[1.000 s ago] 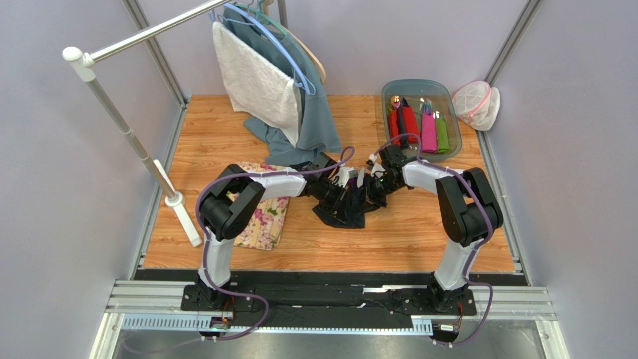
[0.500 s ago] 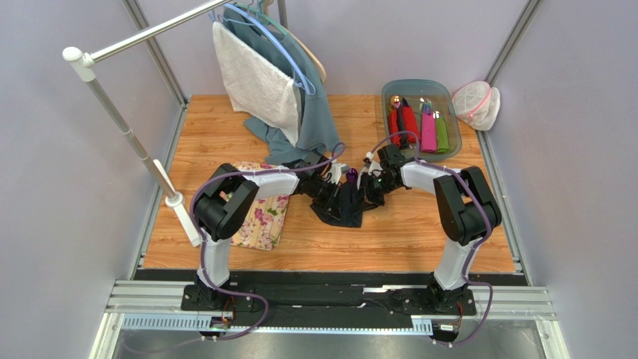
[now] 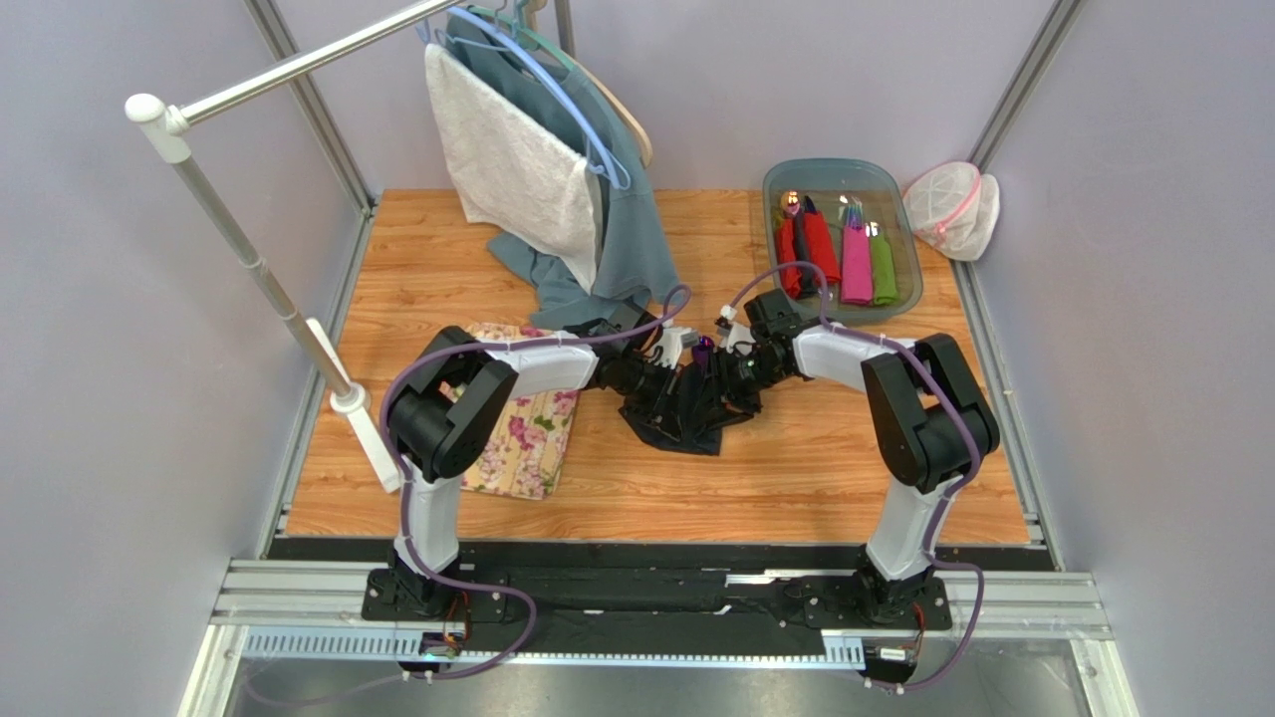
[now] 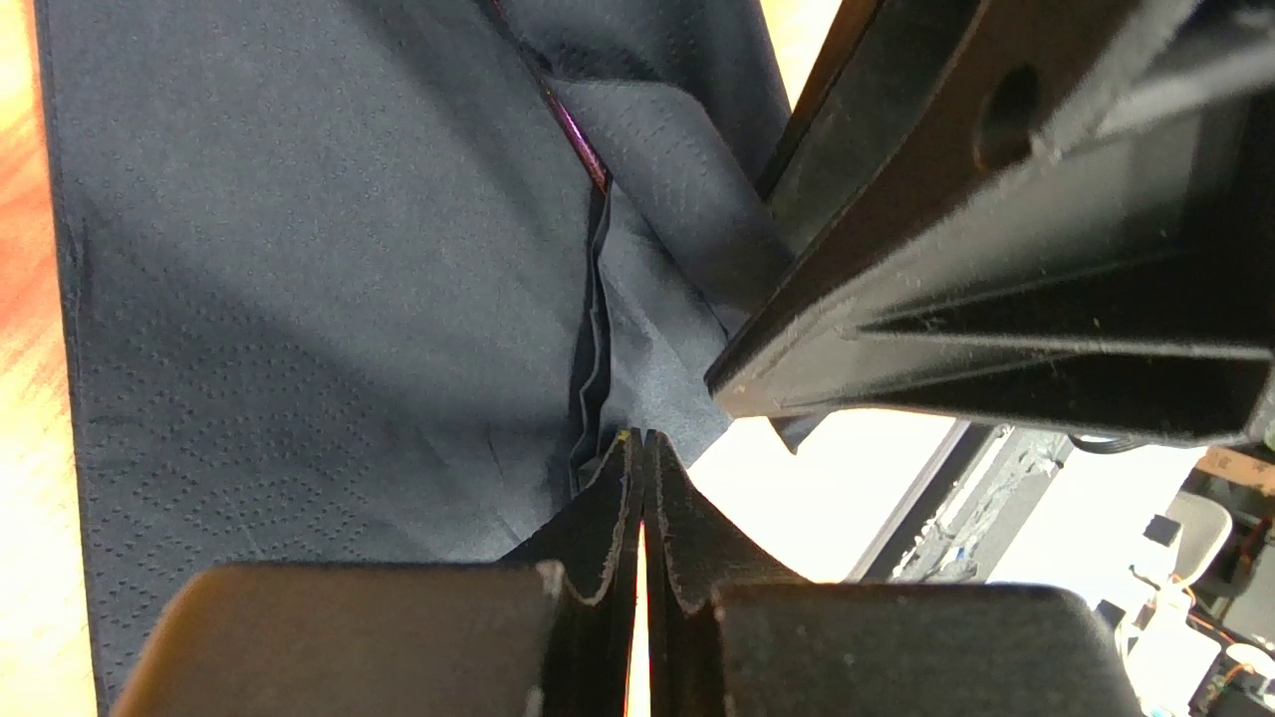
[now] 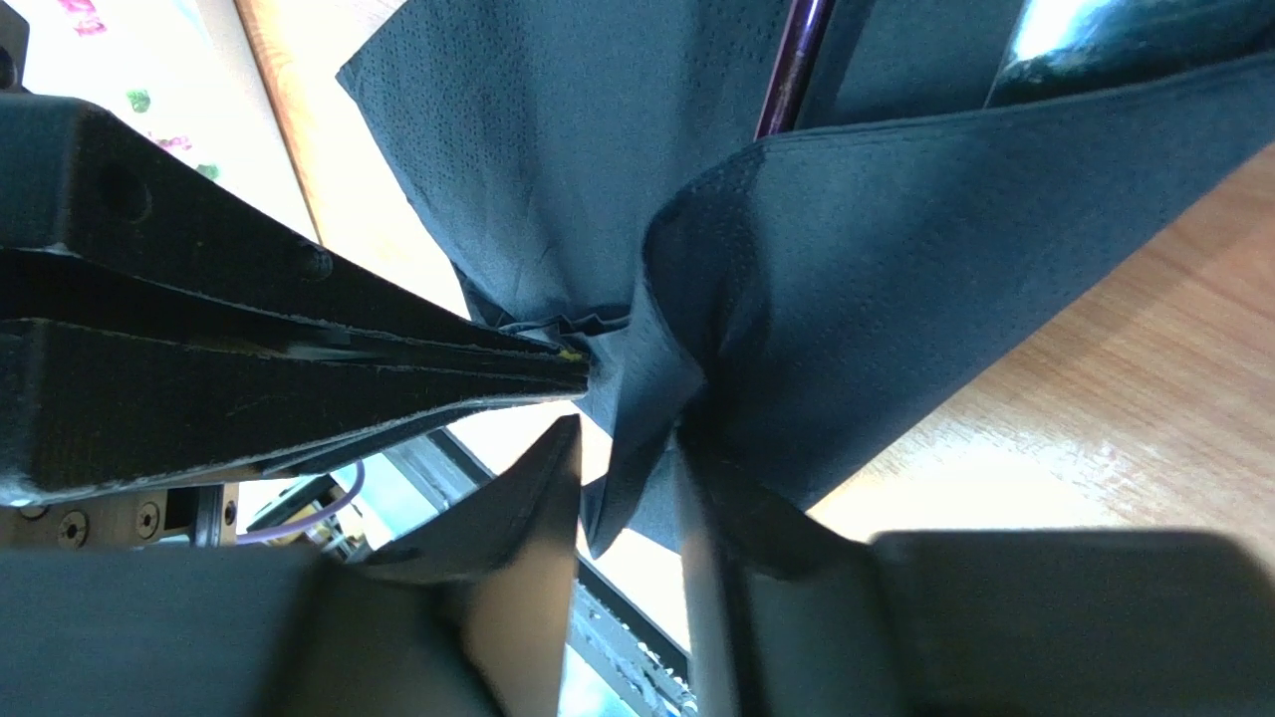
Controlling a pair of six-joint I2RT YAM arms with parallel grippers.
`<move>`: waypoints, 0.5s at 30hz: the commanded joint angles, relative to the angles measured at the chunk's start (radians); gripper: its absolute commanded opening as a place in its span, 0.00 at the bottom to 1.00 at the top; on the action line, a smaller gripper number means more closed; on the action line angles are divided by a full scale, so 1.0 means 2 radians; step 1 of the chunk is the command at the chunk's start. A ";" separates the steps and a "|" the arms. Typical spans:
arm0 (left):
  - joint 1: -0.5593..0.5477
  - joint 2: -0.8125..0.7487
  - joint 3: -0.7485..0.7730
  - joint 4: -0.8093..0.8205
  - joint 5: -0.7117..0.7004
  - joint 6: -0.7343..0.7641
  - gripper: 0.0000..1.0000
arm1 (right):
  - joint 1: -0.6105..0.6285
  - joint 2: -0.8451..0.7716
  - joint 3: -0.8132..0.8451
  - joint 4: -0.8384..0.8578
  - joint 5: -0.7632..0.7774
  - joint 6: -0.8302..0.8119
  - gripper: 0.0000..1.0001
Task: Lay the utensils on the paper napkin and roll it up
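The dark navy paper napkin [image 3: 681, 421] lies crumpled and partly folded on the wooden table between my two grippers. My left gripper [image 3: 686, 386] is shut, pinching a folded edge of the napkin [image 4: 374, 299] at its fingertips [image 4: 644, 444]. My right gripper [image 3: 734, 377] faces it, jaws a little apart with a hanging fold of the napkin [image 5: 898, 239] between them [image 5: 629, 448]. A purple-tinted spoon's handle [image 4: 576, 138] shows inside the fold, also in the right wrist view [image 5: 793, 60] and from above [image 3: 704, 345]. The fork and the dark thin piece are hidden.
A floral mat [image 3: 527, 448] lies left of the napkin under my left arm. A clear bin [image 3: 793, 177] at the back right holds red, pink and green rolls. A clothes rack [image 3: 270, 284] with hanging cloths stands at the back left. A mesh bag [image 3: 952, 206] sits beside the bin.
Both grippers have barely moved over the napkin. The right gripper has opened slightly at the napkin's fold. The napkin has bunched up more.
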 commanded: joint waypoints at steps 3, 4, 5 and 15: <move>0.010 -0.015 -0.008 0.019 0.021 -0.010 0.04 | 0.003 -0.008 0.012 0.015 0.006 0.006 0.42; 0.020 -0.026 -0.014 0.026 0.031 -0.013 0.06 | 0.005 -0.006 0.013 0.015 0.005 0.008 0.45; 0.026 -0.033 -0.033 0.036 0.037 -0.018 0.08 | 0.003 -0.004 0.014 0.016 0.001 0.010 0.46; 0.057 -0.117 -0.099 0.094 0.055 -0.033 0.24 | 0.003 -0.004 0.025 0.028 -0.025 0.026 0.57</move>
